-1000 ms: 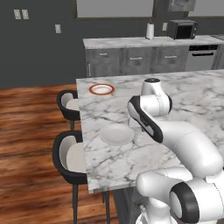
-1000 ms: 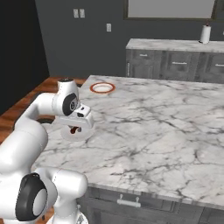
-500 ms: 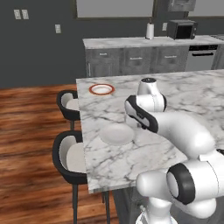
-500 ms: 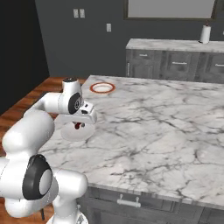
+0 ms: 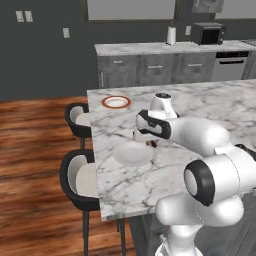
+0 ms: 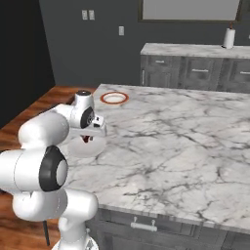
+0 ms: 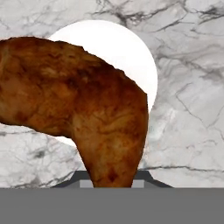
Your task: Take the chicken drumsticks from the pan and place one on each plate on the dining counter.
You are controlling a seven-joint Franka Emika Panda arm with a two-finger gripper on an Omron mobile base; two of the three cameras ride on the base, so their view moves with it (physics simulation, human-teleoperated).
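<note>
Hand view: glossy reddish-brown chicken drumstick (image 7: 83,109) clamped in end effector (image 6: 89,138), hanging above plain white round plate (image 7: 131,52) on white-and-grey veined marble tabletop (image 6: 185,141). Left base view: same plate (image 5: 132,153) near left edge; red-orange-rimmed white plate (image 5: 116,102) well apart, farther back near far-left corner.

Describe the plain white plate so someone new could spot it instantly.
On the marble dining counter, look along the edge by the two black stools. The plain white plate lies by the nearer stool, under the held chicken drumstick. The other plate, farther back, has a red-orange rim.
</note>
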